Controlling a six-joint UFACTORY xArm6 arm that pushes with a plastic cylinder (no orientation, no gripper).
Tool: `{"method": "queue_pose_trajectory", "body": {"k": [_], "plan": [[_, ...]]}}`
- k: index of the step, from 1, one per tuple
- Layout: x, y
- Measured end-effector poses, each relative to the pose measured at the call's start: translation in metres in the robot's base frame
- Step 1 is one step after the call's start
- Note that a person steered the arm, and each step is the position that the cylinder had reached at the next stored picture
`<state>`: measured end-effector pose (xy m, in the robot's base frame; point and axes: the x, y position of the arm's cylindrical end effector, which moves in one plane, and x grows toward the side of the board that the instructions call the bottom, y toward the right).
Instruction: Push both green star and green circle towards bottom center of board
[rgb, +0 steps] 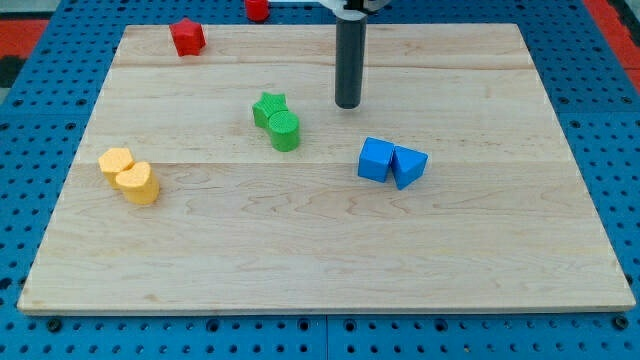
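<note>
The green star (268, 107) lies a little left of the board's middle, in the upper half. The green circle (285, 130) touches it at its lower right. My tip (347, 104) stands on the board to the right of the two green blocks, level with the star and apart from both. The rod rises straight up out of the view's top.
A blue cube (376, 159) and a blue triangle (408, 166) touch each other right of centre. Two yellow blocks (116, 162) (137, 182) touch at the left. A red star (186, 37) lies at the top left; a red block (257, 9) sits past the wooden board's (330, 260) top edge.
</note>
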<state>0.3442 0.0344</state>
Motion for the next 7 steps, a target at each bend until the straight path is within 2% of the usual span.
{"method": "queue_pose_trajectory", "body": {"k": [2,4,5,6,7], "plan": [[0.031,-0.004],[-0.037,-0.099],[0.014,-0.132],[0.043,-0.059],[0.042,-0.088]]}}
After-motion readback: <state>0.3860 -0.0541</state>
